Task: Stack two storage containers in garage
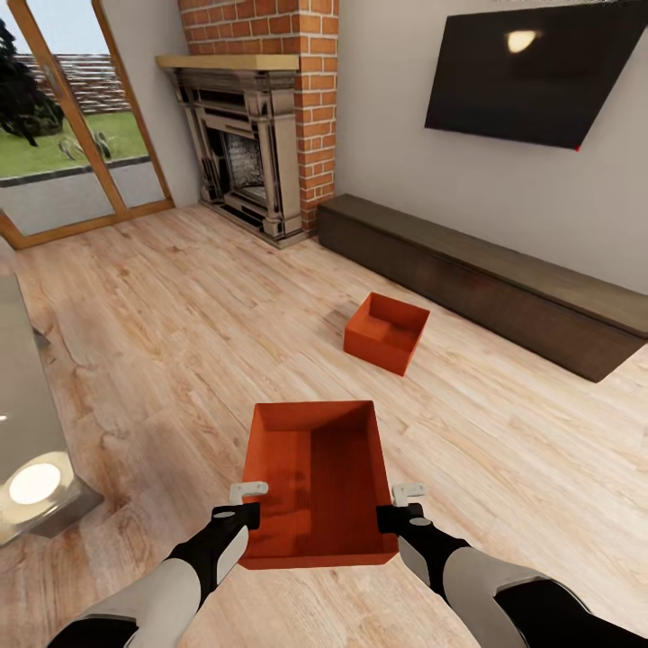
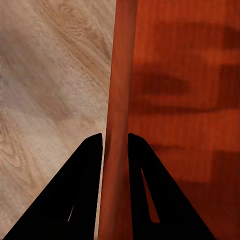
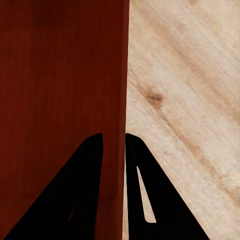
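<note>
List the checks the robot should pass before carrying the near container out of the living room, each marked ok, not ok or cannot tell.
1. Left gripper pinches the near container's side wall: ok.
2. Right gripper pinches the opposite wall: ok.
3. Container empty: ok.
4. Container lifted off the wood floor: cannot tell.
5. Second container already moved: not ok, it sits near the bench.

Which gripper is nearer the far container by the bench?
Right. The right gripper sits on the held container's bench-side wall; the left gripper grips the opposite wall, farther from the far container.
</note>
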Tool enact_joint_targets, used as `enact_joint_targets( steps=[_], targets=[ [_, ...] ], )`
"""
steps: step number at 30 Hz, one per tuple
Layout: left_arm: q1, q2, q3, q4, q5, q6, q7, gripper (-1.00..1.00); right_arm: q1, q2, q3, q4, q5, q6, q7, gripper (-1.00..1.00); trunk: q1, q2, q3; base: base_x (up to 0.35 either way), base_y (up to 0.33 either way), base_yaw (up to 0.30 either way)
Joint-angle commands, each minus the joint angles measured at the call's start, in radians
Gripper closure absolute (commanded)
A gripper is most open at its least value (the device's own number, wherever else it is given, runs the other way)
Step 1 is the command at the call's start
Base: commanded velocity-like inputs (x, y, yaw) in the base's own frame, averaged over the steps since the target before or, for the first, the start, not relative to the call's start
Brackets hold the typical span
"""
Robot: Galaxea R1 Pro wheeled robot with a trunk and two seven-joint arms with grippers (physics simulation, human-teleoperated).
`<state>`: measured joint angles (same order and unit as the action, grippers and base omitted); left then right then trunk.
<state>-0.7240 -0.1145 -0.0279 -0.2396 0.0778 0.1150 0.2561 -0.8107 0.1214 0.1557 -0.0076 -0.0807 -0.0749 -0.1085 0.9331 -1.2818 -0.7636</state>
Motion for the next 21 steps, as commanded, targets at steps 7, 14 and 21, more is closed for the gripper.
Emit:
enact_joint_targets(
  steps=[7,14,21],
  targets=[
    [0.000,0.003,0.005,-0.003,-0.010,0.008,0.012,1.00,-0.001,-0.005,-0.004,0.001,-0.014,-0.005,-0.007,1.00,-0.027,0.049,0.021,0.000,0.000,0.000],
    [0.000,0.004,0.005,-0.003,-0.010,0.008,0.012,1.00,-0.001,-0.004,-0.003,0.002,-0.014,-0.005,-0.007,1.00,-0.054,0.098,0.043,0.000,0.000,0.000],
    [0.000,0.004,0.005,-0.003,-0.010,0.008,0.012,1.00,-0.001,-0.004,-0.002,0.001,-0.014,-0.005,-0.007,1.00,-0.081,0.147,0.065,0.000,0.000,0.000]
  ],
)
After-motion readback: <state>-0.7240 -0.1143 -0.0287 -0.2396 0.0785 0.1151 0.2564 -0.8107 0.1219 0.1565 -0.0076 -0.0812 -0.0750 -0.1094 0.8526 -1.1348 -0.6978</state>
